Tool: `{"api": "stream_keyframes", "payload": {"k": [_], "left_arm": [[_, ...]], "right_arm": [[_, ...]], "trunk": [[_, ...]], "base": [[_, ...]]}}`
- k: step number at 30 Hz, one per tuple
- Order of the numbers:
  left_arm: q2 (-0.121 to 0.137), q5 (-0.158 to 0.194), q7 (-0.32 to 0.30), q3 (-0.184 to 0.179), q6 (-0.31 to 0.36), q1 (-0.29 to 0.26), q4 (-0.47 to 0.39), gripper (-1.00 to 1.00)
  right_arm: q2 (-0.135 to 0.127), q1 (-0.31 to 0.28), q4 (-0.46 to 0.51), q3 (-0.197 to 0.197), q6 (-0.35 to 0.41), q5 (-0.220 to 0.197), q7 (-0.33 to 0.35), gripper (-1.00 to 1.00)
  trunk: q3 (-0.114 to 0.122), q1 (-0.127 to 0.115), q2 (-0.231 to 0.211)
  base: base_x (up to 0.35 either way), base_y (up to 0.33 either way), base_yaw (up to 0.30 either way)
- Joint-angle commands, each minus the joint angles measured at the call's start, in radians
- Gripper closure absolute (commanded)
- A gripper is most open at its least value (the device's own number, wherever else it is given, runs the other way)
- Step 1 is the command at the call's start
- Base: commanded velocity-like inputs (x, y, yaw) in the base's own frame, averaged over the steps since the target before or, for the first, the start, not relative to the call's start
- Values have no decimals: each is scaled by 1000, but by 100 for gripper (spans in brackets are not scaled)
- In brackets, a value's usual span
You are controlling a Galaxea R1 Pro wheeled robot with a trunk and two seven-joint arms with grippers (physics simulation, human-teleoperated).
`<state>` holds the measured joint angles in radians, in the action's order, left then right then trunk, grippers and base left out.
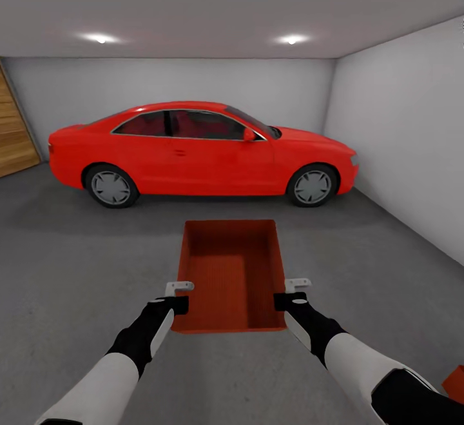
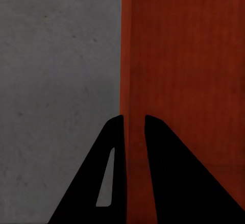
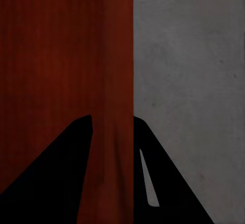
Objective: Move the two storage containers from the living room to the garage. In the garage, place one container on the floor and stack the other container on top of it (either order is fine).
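Garage, head view: one storage container (image 1: 232,273) sits at lower centre of the frame, held between my two hands over the grey floor (image 1: 77,251). My left hand (image 1: 178,296) is clamped on its left wall near the near corner; my right hand (image 1: 291,293) is clamped on its right wall. Both wrist views show each hand's two fingers astride the wall. A red car (image 1: 200,151) stands beyond, mid-frame. An orange-red corner (image 1: 455,383), lower right, is too cropped to identify.
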<state>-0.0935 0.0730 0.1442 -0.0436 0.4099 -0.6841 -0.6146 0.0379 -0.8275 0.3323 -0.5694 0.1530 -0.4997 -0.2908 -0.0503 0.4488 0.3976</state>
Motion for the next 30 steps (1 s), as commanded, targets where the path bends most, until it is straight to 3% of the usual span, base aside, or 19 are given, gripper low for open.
{"api": "stream_keyframes", "payload": {"k": [1,21,30], "left_arm": [[2,27,9,-6,3,-2,-3,100],[1,21,6,-7,3,-2,-5,100],[1,21,6,-7,4,-2,-5,100]], "right_arm": [[-27,-1,-48,-23,5,-15,-8,100],[-26,-1,-49,-23,5,-14,-7,100],[-26,-1,-49,-23,5,-14,-7,100]], "trunk": [[-2,1,2],[-2,1,2],[-2,1,2]], "base": [[322,74,-164],[318,39,-275],[53,0,-284]]}}
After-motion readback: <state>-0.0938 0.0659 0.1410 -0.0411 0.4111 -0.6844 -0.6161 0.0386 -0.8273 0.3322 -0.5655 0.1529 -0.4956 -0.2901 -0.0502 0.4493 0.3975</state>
